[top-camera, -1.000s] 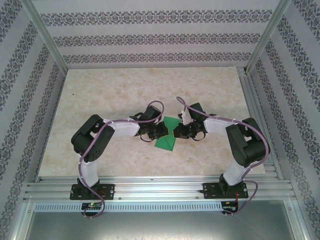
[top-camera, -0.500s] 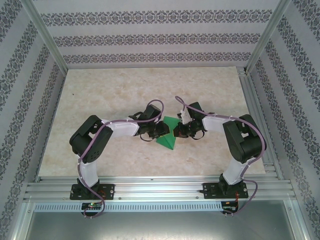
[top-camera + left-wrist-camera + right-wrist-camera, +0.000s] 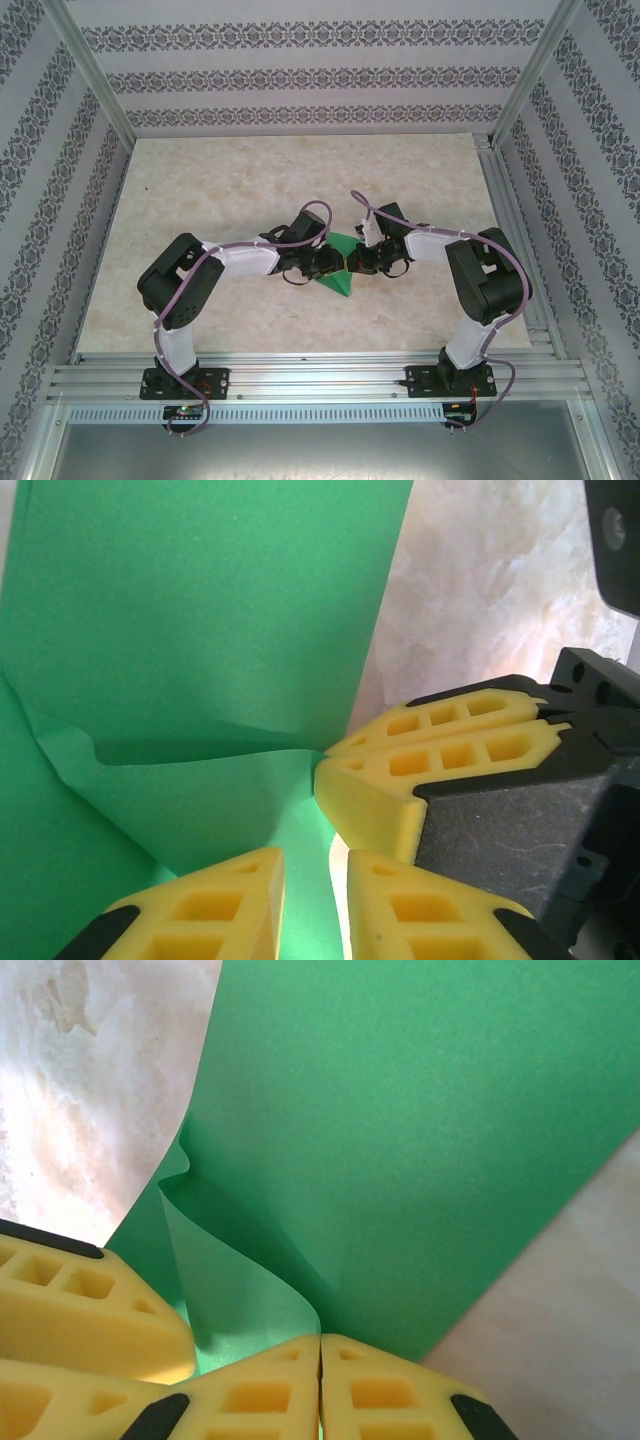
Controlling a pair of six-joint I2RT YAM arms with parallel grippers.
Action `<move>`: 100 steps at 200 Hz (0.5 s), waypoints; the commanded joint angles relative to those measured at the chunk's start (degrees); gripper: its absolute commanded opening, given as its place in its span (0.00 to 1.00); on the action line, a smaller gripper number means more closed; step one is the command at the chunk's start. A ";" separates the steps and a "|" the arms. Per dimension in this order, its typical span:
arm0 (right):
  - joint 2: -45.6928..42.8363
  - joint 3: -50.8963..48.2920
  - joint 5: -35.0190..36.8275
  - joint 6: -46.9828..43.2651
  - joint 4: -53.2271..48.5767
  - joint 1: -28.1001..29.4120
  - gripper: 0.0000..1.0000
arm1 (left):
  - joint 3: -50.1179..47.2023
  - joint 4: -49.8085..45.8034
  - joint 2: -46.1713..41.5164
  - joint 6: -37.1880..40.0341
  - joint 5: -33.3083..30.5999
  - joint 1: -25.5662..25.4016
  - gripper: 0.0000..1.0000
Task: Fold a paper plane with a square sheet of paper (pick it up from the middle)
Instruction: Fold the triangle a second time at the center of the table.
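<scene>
The square sheet of paper (image 3: 342, 283) is bright green and folded into a pointed, triangular shape at the table's middle, between both grippers. My right gripper (image 3: 320, 1345) is shut on a curled edge of the paper (image 3: 400, 1130); its yellow fingers meet with no gap. In the left wrist view, the right gripper (image 3: 325, 755) pinches the sheet (image 3: 200, 610) at a crease. My left gripper (image 3: 312, 865) stands slightly open, and the paper's edge runs loose through the gap between its fingers. From above, the left gripper (image 3: 335, 264) and right gripper (image 3: 358, 262) almost touch tip to tip.
The marble-patterned table (image 3: 250, 180) stretches behind and to both sides of the arms. Patterned walls and aluminium frame posts (image 3: 95, 85) enclose it. A metal rail (image 3: 320, 378) runs along the near edge.
The left gripper has moved right towards the right gripper, and its jaws have parted a little. Less of the green paper shows from above now.
</scene>
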 commanded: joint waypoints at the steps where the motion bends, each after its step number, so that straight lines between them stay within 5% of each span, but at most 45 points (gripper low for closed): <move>1: -1.57 -0.87 -1.54 0.42 1.76 0.16 0.09 | 0.40 0.98 -2.78 2.03 0.14 -0.50 0.26; 100: -1.70 -1.44 -0.34 1.57 2.50 1.18 0.10 | -1.29 1.91 -3.18 1.36 0.71 -0.59 0.22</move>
